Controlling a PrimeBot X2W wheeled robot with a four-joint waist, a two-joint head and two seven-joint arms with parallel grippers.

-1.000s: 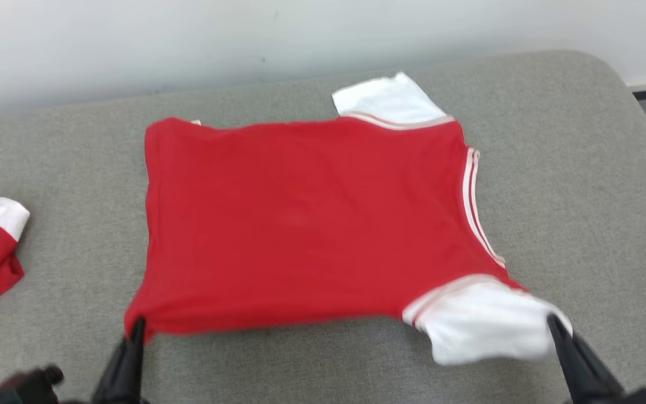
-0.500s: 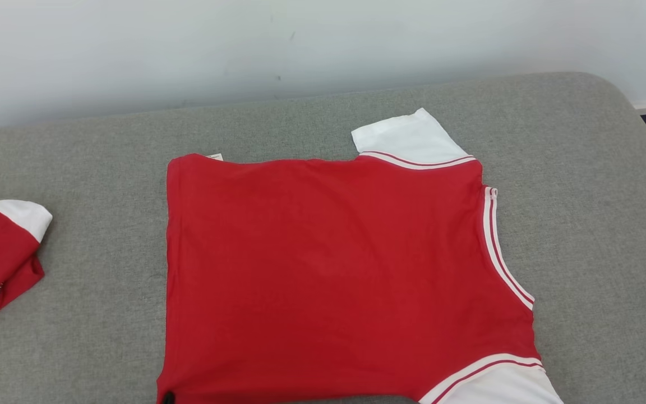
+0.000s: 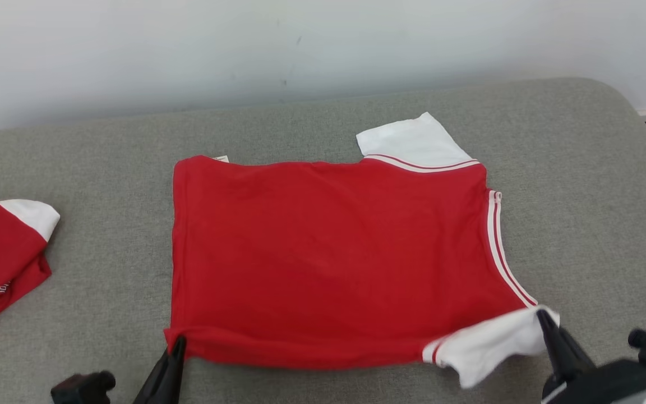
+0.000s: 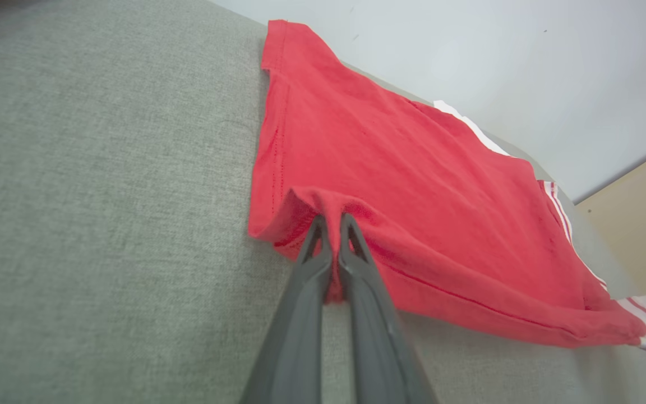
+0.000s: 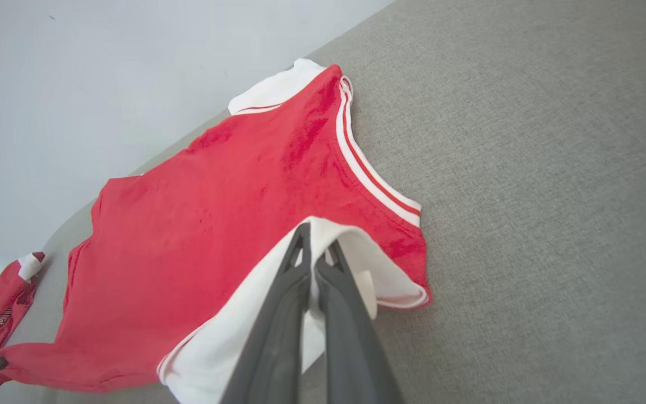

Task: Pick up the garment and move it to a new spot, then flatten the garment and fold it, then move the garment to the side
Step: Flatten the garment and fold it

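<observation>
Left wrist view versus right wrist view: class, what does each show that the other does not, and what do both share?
Left wrist view: the left jaws shut on the hem corner of the red garment, seen close. Right wrist view: the right jaws shut on its white sleeve, seen close. Both: the garment spread on the grey cushion, its neckline stripes and the pale wall.

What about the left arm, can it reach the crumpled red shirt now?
Probably not yet: the left gripper is shut on the spread garment's corner. Nothing else stands between it and the crumpled shirt.
</observation>
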